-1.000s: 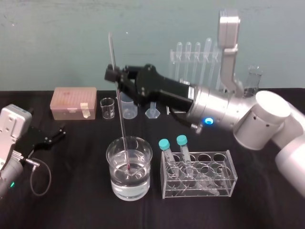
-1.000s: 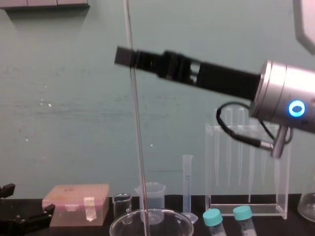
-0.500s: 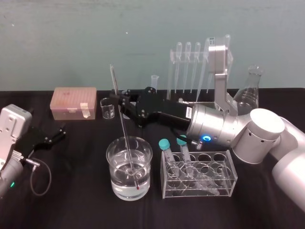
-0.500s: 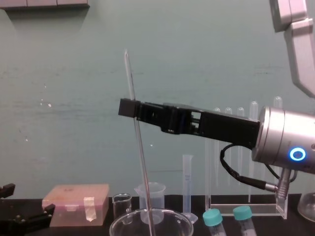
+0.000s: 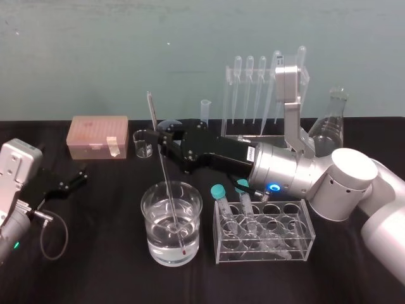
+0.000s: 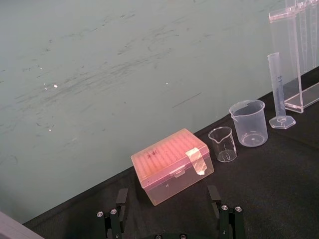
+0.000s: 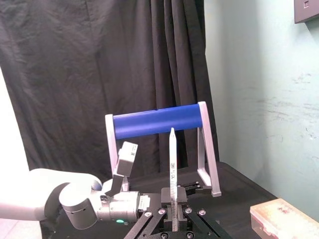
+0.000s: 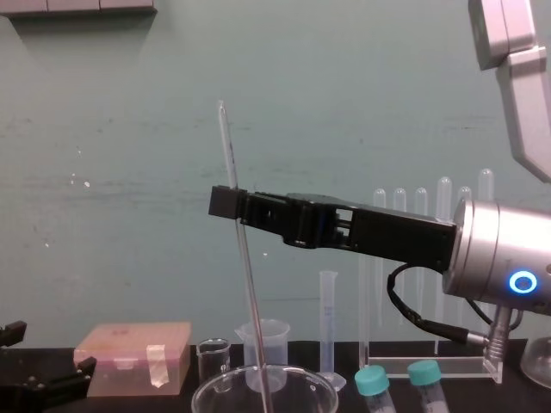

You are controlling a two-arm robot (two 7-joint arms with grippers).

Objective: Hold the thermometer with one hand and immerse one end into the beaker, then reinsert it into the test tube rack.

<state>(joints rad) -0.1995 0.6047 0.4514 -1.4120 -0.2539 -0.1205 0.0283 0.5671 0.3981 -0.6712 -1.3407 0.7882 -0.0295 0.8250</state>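
Below the right hand (image 5: 155,138), clamped tight on the thermometer (image 5: 166,183) to keep it nearly upright, its lower end sits in the water (image 5: 166,244) of the beaker (image 5: 147,218), the test tube rack (image 5: 255,95) waits in front of the hand, and the left hand (image 5: 81,176) rests spread wide far off.

light: even, diffuse, moderately bright
shadows: faint on black worktop (image 5: 95,266)
glare: soft highlights on beaker (image 5: 155,244) rim
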